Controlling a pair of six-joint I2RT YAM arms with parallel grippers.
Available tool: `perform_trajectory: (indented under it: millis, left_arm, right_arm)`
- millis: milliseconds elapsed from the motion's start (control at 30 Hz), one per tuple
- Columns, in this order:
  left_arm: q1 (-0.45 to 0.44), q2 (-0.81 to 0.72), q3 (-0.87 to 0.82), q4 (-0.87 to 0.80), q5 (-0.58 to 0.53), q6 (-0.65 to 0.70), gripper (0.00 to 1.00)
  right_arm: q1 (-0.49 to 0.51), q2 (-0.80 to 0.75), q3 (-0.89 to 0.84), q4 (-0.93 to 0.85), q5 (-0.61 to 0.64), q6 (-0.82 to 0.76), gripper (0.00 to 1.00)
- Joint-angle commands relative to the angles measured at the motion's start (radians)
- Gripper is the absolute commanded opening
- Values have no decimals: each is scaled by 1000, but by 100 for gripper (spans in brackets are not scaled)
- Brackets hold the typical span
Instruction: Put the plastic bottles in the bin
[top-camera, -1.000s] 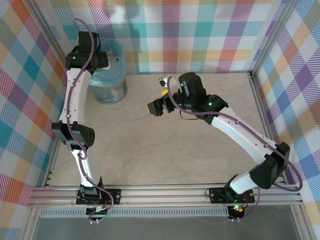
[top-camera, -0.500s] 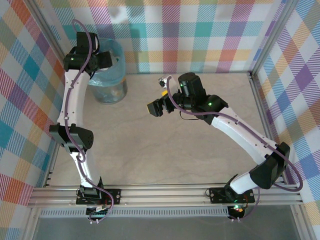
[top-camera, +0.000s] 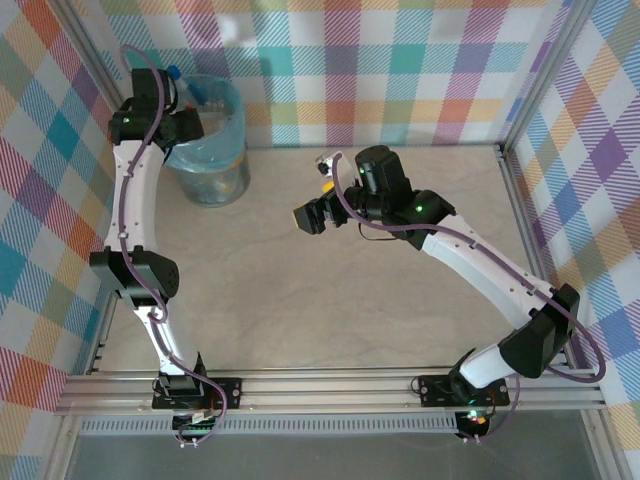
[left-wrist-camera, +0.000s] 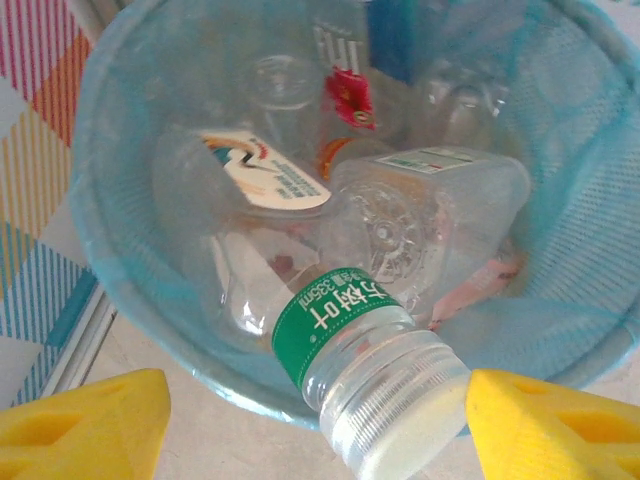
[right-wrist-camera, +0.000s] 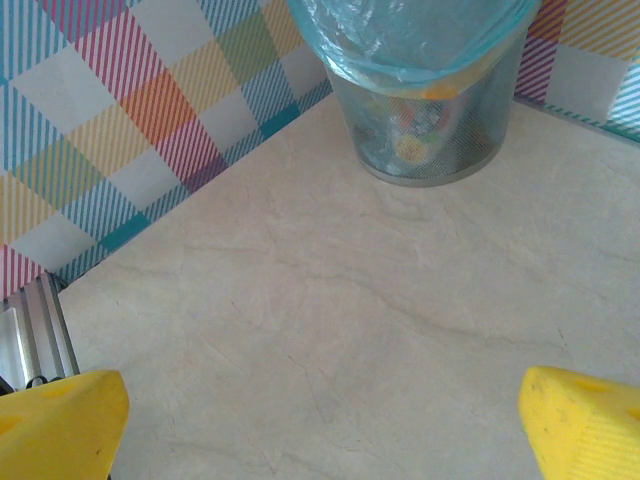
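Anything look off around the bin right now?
A green-labelled bottle sits tilted over the near rim of the bin, one end poking out within the open left gripper rather than down inside. A blue-capped bottle also sticks up past the bin's back-left rim.

The bin is round and has a see-through light-blue bag inside it. It stands upright at the far left of the table, close to the checked wall. Many clear bottles lie in a heap inside it. One bottle with a green label tilts over the bin's near rim, with one end pointing down into it.
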Motion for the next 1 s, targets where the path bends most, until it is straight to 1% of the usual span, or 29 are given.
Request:
perform_trajectory:
  millis: [0, 67, 167, 233, 333, 433, 500, 700, 767, 833, 900, 967]
  left_arm:
    - [57, -19, -22, 38, 91, -78, 77]
    - [74, -10, -26, 52, 142, -112, 75]
    - [92, 10, -31, 55, 187, -148, 69]
    - [94, 14, -50, 63, 207, -154, 64]
    - [92, 14, -81, 70, 241, -158, 62]
    - [88, 16, -92, 72, 302, -162, 55]
    - [82, 8, -92, 77, 359, -167, 55]
    - [66, -10, -83, 126, 511, -202, 66]
    - [66, -13, -73, 140, 539, -210, 72]
    - [66, -19, -55, 145, 539, -210, 76]
    - [66, -29, -35, 145, 525, -210, 79]
    - [66, -43, -22, 140, 507, -208, 80]
  right_arm:
    - [9, 16, 32, -2, -12, -20, 100]
    - [9, 20, 38, -4, -15, -22, 100]
    - [11, 20, 40, -5, -13, -23, 100]
    - [11, 19, 40, -5, -12, -22, 100]
    - [12, 19, 37, -5, -11, -22, 99]
    - [14, 21, 39, -3, -15, -20, 100]
    - [15, 24, 43, -2, -17, -16, 100]
    - [17, 40, 52, 6, -28, -8, 100]
    - [20, 45, 59, 4, -32, -6, 100]
    - [21, 46, 59, 6, -28, -6, 100]
    - [20, 48, 62, 4, 14, 0, 100]
    - [20, 56, 82, -22, 118, 27, 100]
